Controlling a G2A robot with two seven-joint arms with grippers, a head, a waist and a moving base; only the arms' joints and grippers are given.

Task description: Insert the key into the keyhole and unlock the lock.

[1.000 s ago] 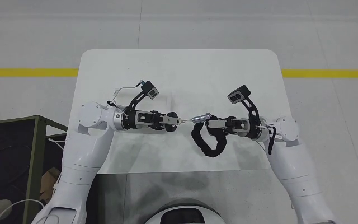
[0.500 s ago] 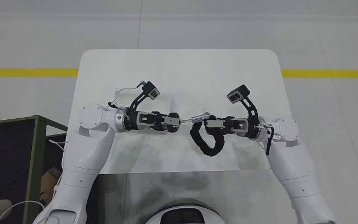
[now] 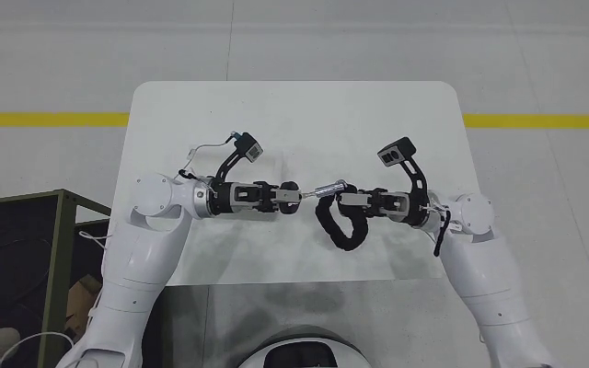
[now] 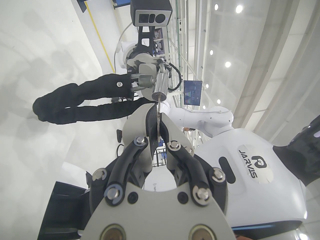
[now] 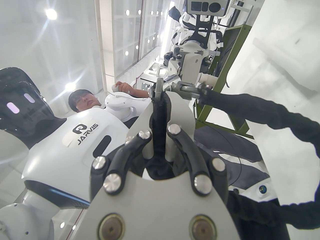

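At the keyhole end of the lock (image 4: 159, 84), we see the key (image 4: 158, 121) meeting it (how deep, we cannot tell), left fingers (image 4: 138, 123) clamped on the key; right fingers (image 5: 181, 116) grip the lock's black cable (image 5: 262, 111).

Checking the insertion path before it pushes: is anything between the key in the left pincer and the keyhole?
Nothing visible. The key, gripped in the left pincer, lines up with the lock, tip at its silver end face; the black cable loops off aside.
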